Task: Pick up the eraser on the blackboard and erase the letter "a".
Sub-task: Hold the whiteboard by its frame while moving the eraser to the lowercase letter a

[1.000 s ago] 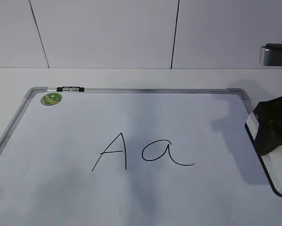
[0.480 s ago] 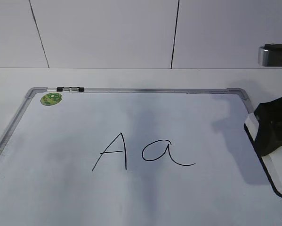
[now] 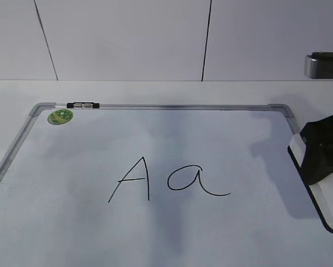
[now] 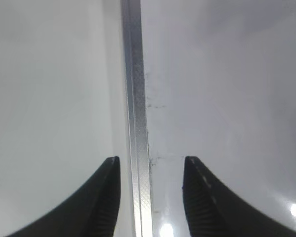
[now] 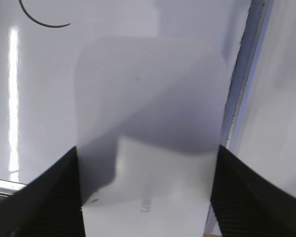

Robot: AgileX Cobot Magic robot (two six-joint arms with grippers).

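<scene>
Eraser (image 5: 148, 128): smooth white rounded-corner block on glossy blackboard (image 3: 210, 144).

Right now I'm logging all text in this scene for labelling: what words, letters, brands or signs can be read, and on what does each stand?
"A": capital letter in black marker on the blackboard.
"a": the letter "a", lowercase, just right of the capital.
Round green sticker at the board's far left corner: print too small to read.
Grey lettering on the eraser: too blurred to read.
</scene>
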